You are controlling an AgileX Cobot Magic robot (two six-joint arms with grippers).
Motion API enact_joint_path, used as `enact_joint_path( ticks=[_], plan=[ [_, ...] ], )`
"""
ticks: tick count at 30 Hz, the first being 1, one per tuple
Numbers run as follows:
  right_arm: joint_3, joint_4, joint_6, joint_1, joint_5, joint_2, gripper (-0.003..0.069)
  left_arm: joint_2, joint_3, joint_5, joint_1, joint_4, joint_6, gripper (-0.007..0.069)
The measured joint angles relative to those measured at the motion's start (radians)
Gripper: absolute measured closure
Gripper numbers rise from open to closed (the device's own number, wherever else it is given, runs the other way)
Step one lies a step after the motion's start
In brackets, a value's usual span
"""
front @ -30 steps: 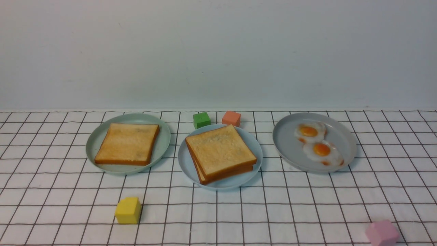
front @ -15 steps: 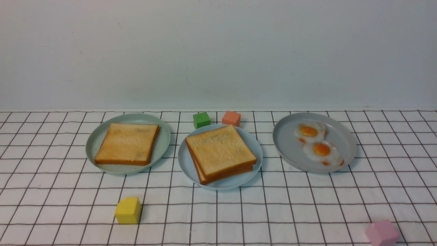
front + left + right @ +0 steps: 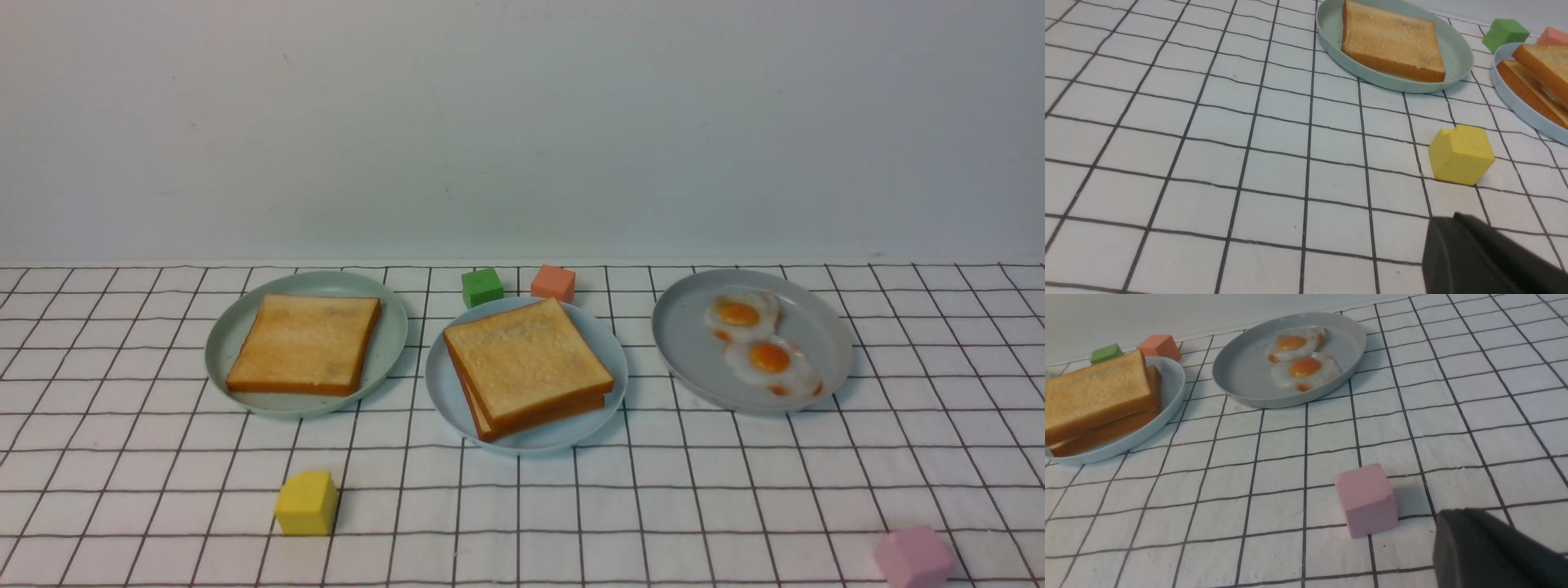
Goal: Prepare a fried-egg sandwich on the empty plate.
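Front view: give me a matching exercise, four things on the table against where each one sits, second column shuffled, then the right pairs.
Things:
1. single toast slice
2. stacked toast slices
3. two fried eggs
4. yellow block

Places:
A. on the grey plate, to the robot's right
B. on the checked cloth, nearer the robot than the plates
C. on the pale green plate, to the robot's left
D. on the light blue plate, in the middle

Pairs: 1-C, 2-D, 3-A, 4-B
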Motion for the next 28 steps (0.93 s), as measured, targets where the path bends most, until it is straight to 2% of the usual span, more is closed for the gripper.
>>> enact_joint_path(
  ticks=[28],
  plan=[
    [0.000,0.000,0.000,0.000,0.000,0.000,0.0632,0.000,0.000,0.000,0.000,0.000,0.000,0.0628]
  ],
)
